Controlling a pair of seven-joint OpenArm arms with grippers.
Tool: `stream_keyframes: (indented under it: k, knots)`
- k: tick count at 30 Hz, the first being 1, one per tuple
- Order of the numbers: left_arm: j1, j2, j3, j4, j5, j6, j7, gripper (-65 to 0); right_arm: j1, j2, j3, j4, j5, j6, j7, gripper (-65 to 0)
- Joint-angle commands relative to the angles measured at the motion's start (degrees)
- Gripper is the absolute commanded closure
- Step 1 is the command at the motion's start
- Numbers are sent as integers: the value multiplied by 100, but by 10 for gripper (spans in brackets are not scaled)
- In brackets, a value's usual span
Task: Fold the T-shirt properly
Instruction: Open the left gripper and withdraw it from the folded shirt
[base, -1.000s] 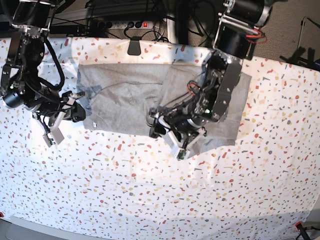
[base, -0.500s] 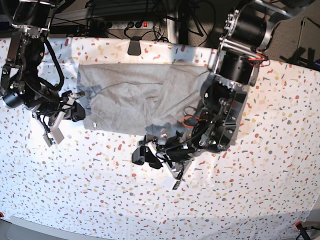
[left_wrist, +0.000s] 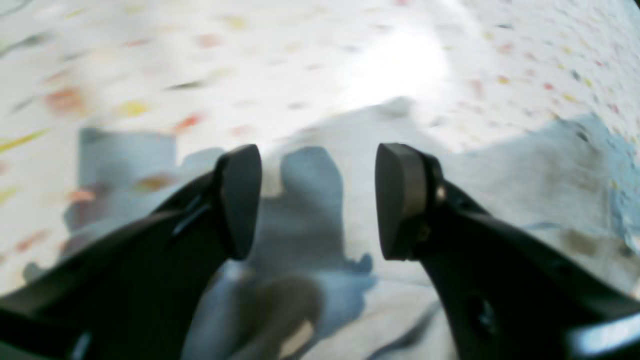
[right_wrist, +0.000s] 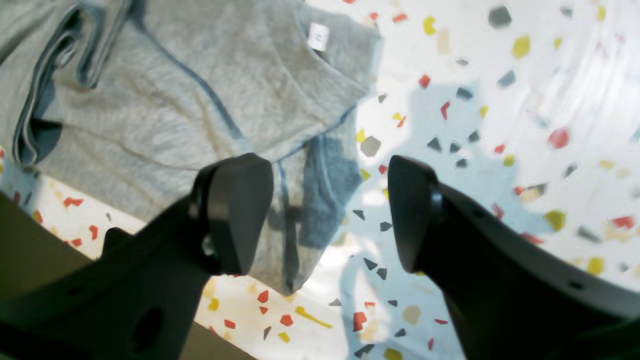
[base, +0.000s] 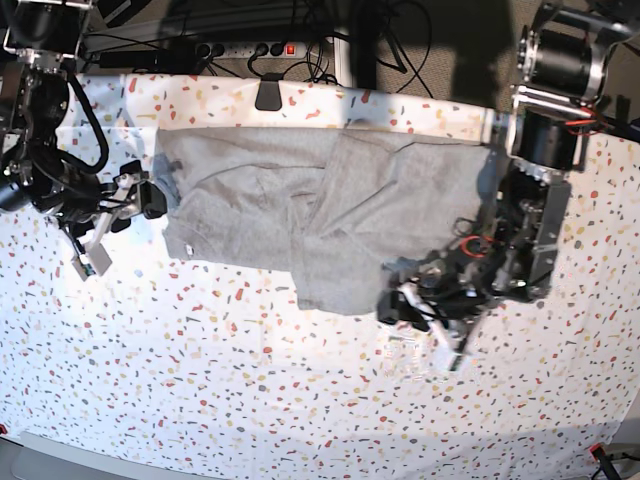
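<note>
Where cloth (base: 300, 380) ends, power strip (base: 245, 47)

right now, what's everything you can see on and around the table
T-shirt: one, grey, lying partly folded on the table's far middle
tablecloth: one, white with coloured speckles, covering the table
power strip: one, black with a red switch, behind the table's far edge
clip: one, black, on the table's far edge
left tool: one, black, open, over the shirt's edge
right tool: one, black, open, beside the shirt's collar end
</note>
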Motion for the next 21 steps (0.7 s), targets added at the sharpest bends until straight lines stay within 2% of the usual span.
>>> stream_keyframes:
  k: [1,7,17,21]
  knots:
    - [-149,-105,-170,101,-149,-44,-138,-352,81,118,39,-68,111,23,79,-402]
    - [-63,-603,-732,101,-203,-151,-153,-352,339,131,39,-667,238,23,116,-402]
    - [24,-1556,-732,101,-205,-146,-210,-352,778,98,-229,-1770,232,23,256,-402]
    - [212,-1867,-732,101,-205,-146,-487,-352,776,-136,-264,-1954,232,23,234,-402]
